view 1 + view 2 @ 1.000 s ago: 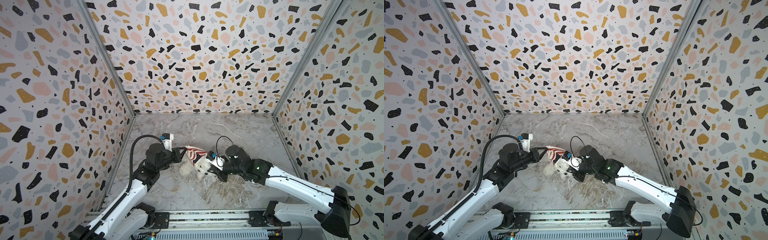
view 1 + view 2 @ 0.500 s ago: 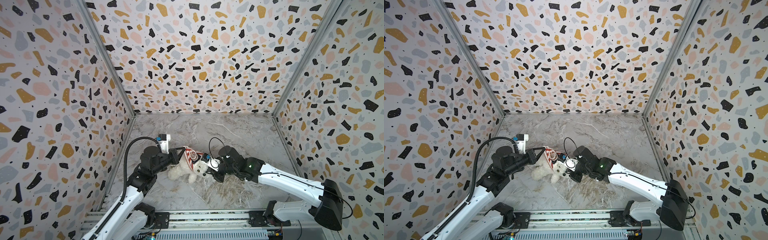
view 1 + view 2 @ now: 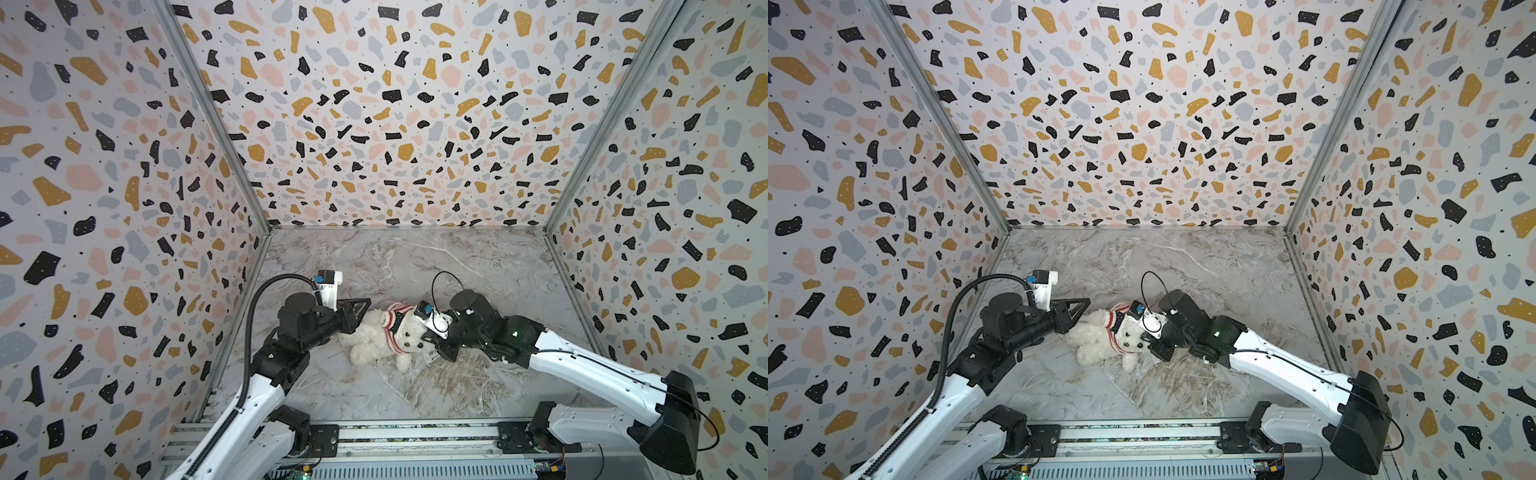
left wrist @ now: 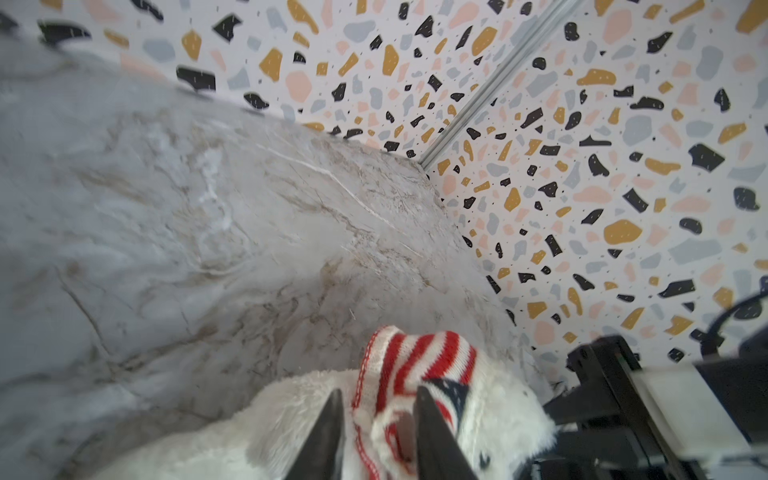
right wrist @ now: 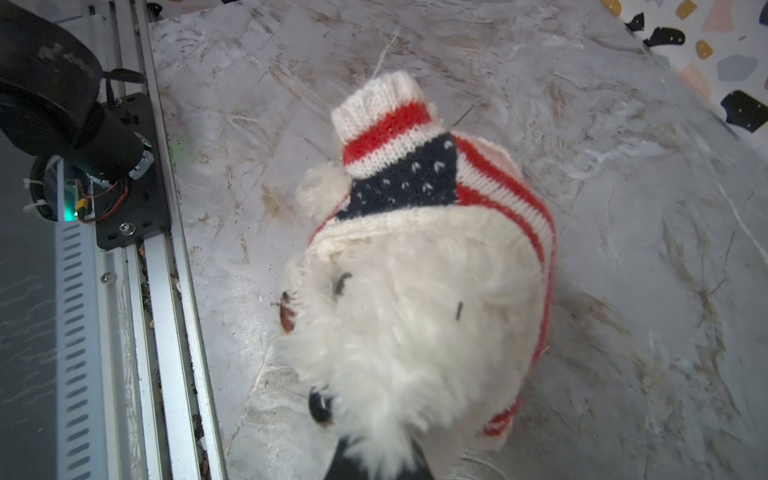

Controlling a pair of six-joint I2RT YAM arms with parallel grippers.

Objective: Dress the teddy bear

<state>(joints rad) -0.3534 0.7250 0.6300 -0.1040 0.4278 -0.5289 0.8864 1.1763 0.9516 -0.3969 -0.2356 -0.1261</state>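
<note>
your right gripper [image 5: 376, 457] clamps the head fur of the teddy bear [image 3: 374, 338]; your left gripper [image 4: 378, 392] stands partly parted, empty and clear of the striped sweater [image 4: 419, 355] hem.

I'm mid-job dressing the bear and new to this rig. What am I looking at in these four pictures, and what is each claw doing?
Two white-and-black robot arms work on a marble-patterned table. Two pictures look down from above at the whole scene; the other two come from cameras on each arm's wrist. The fluffy cream-white teddy bear lies on the table, with the red-and-white striped knitted sweater around its upper body. The left gripper has its jaws apart, empty and clear of the sweater's hem. The right gripper is shut on fur at the bear's head.
</note>
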